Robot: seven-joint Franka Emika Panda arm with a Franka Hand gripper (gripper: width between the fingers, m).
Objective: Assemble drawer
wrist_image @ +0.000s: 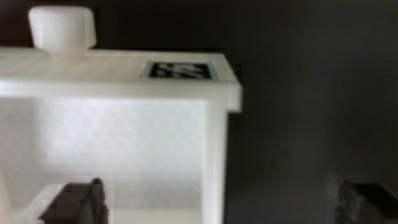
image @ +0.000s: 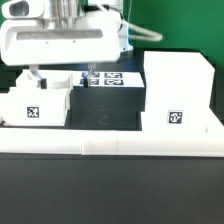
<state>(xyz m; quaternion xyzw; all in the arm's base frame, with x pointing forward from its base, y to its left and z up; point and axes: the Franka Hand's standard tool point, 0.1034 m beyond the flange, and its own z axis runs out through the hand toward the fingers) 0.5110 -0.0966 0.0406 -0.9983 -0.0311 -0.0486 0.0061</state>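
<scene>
tray on table left of case, well apart; nothing slotted in yet. gripper wide, empty, straddling tray wall.

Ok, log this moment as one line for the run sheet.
stage: pre-grasp | claw: open, above tray | held: nothing | case: upright, apart, exterior view's right | marker board: on table between them

Robot lab bench, not a home. I work over a black table fenced by low white rails, with a green backdrop behind. The marker board lies flat with printed tags, and the white drawer case wears a square tag too.
</scene>
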